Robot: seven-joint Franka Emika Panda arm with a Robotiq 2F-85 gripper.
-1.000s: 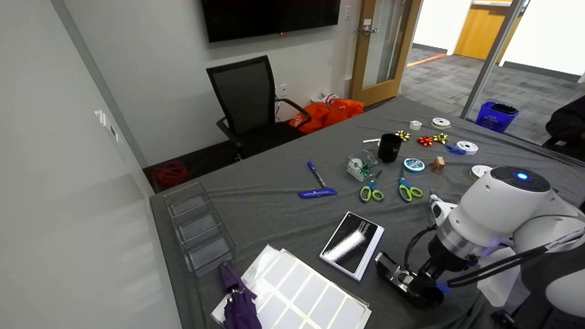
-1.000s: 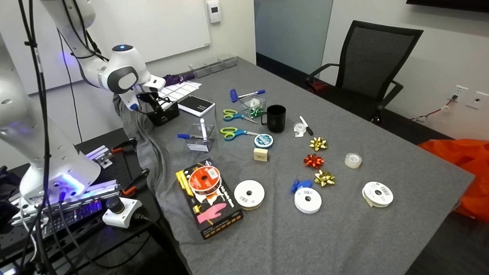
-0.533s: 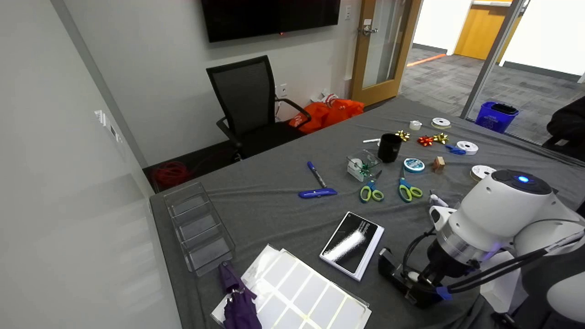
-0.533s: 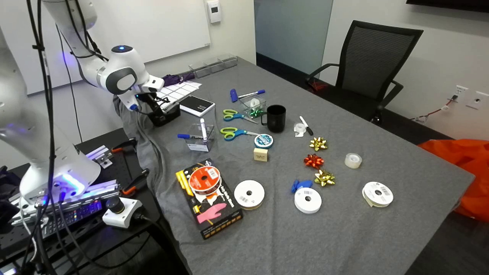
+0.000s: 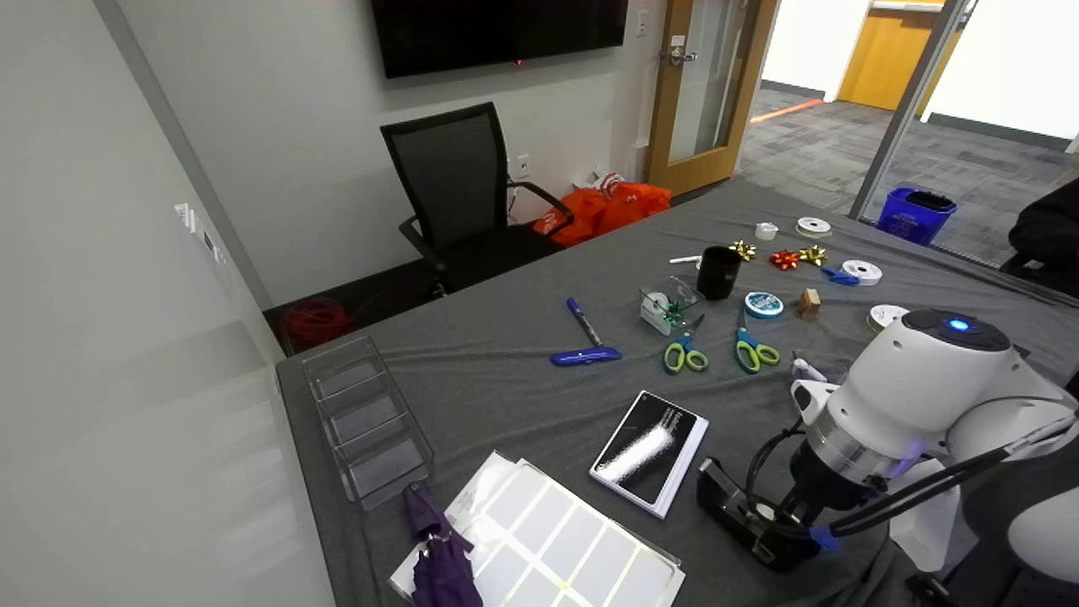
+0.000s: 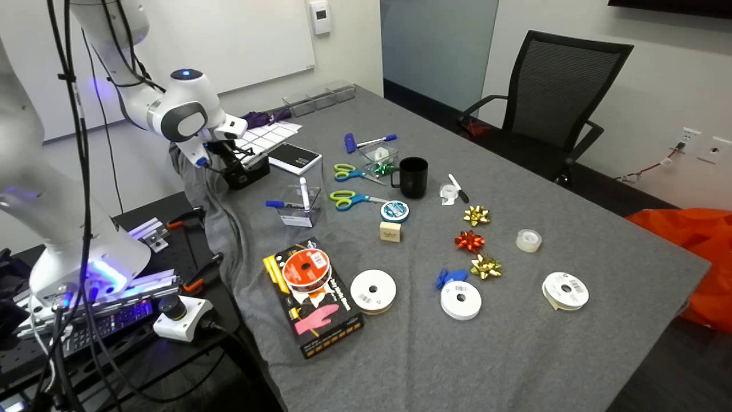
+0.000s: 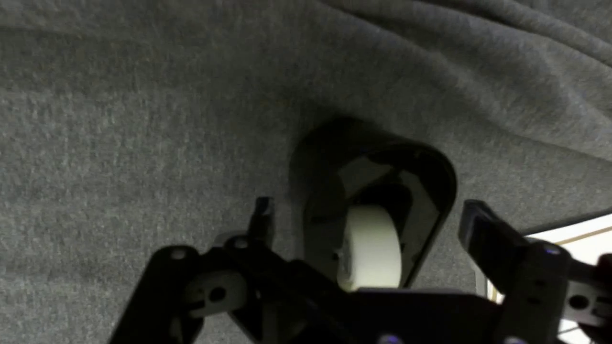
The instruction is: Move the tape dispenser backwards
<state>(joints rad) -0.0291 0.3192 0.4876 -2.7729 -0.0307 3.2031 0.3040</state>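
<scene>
— Spotted a slight shift of the tape dispenser [image 5: 732, 511] since a second ago, rightward in an exterior view.

— Noticed a swing of the hanging cables [image 6: 68, 77] too, likewise to the right. Got the dispenser clamped?

— Not clamped. Check the wrist view: can see the gripper [image 7: 367, 211] spread wide around the black body, with fingers [image 7: 483, 229] on opposite sides and a gap on the left of that picture, down to the grey cloth [image 7: 143, 157].

— And resting where?

— On the cloth, upright, with a white tape roll [image 7: 374, 248] in the hollow top. Look just beside for a black-topped slab [image 5: 651, 451] with a white edge, seemingly not touching, and farther left in an exterior view for white sheets [image 5: 548, 539] with a purple folded bundle [image 5: 442, 556] over one side.

— Found a clear holder [image 6: 298, 216] too, in an exterior view, with markers [image 6: 305, 193] in it, near the dispenser.
</scene>
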